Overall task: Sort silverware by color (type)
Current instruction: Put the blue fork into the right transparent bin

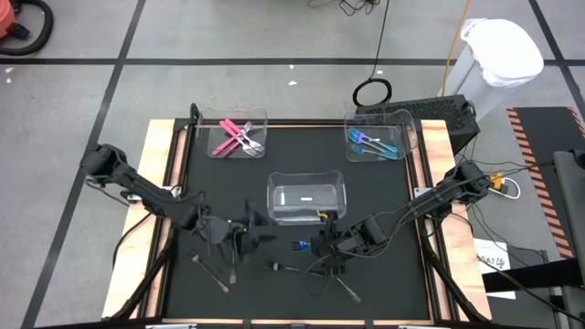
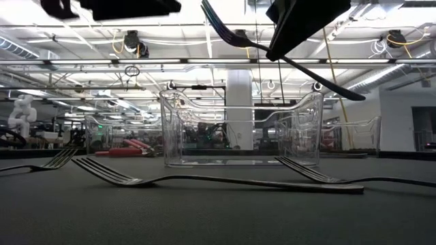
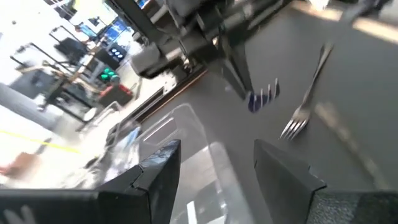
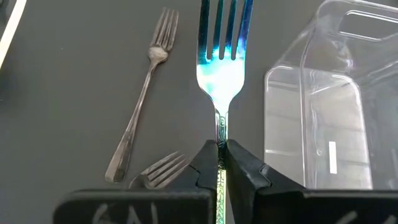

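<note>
My right gripper [image 1: 315,245] hangs over the mat's near middle, shut on an iridescent blue fork [image 4: 221,56]; the fork's tines [image 1: 299,245] point toward the table's left. My left gripper [image 1: 242,233] is open just left of it and holds nothing; its wrist view shows the gap [image 3: 217,165] with the clear bin [image 3: 186,143] beyond. Several grey forks lie flat on the mat: [image 1: 215,272], [image 1: 291,268], [image 1: 345,289]. Pink pieces [image 1: 236,137] lie in the far left bin and blue ones [image 1: 370,143] in the far right bin. My right gripper pinches the blue fork between its two fingers by the handle [image 4: 219,138], a short way behind the head. The fork runs on ahead of the fingers, along them. It is lifted clear of the mat, and in the low view it slants with the tines [image 2: 216,20] high and the handle end [image 2: 354,95] lower.
A clear bin [image 1: 307,197] stands mid-mat just beyond both grippers, with nothing in it. Two more clear bins sit at the far left [image 1: 260,119] and far right [image 1: 402,119] corners. The grey forks [image 2: 204,180] lie right under the arms. A wooden rim [image 1: 164,164] frames the mat.
</note>
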### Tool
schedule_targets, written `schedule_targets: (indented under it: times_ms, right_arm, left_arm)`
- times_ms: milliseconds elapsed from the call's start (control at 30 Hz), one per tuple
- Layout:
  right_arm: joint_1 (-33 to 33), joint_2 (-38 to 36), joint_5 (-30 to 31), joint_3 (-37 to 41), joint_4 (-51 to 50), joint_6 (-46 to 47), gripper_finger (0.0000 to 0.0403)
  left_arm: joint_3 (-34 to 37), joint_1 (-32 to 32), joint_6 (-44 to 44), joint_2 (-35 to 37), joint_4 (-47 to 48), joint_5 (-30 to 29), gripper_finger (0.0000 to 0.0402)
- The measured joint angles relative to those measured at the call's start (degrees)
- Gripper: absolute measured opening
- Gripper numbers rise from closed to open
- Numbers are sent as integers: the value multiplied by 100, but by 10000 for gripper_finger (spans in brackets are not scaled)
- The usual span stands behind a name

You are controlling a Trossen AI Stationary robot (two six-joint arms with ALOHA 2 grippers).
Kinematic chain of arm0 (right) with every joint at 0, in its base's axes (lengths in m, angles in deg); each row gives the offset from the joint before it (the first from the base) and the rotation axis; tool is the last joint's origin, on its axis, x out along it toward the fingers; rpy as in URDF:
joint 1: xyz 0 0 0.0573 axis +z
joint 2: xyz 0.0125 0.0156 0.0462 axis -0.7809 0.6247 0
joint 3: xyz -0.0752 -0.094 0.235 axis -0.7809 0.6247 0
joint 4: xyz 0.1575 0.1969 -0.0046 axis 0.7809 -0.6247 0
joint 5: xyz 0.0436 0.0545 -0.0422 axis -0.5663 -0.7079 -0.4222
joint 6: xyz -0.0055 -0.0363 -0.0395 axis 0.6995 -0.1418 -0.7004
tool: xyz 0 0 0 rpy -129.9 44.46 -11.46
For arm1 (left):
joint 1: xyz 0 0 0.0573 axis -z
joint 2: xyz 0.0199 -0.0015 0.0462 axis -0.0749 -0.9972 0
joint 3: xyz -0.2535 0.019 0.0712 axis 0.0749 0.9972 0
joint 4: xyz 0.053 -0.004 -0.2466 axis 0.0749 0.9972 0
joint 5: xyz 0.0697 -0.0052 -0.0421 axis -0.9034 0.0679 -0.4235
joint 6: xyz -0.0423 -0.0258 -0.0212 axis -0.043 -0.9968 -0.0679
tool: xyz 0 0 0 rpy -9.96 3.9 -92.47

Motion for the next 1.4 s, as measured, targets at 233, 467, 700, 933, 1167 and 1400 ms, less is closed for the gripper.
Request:
schedule_targets:
  times_ms: [233,467,700,933,1167,1400]
  right_arm:
    - [0,0,1,0,-2,0,8]
    - [0,0,1,0,-4,0,8]
    - [0,0,3,0,-4,-13,8]
    - [0,0,5,0,-4,-4,8]
    - [0,2,5,0,-4,-15,8]
    - [0,2,4,0,-4,-15,8]
  left_arm:
    - [0,1,559,-541,-529,-553,202]
    - [-2,127,939,-587,-1278,-1059,202]
    - [-4,181,1400,-584,-1409,-1393,203]
    - [-4,281,938,-584,-1561,-2387,203]
    - [-318,515,713,-561,-1527,-2275,219]
    - [-823,763,-40,-528,-516,-1469,292]
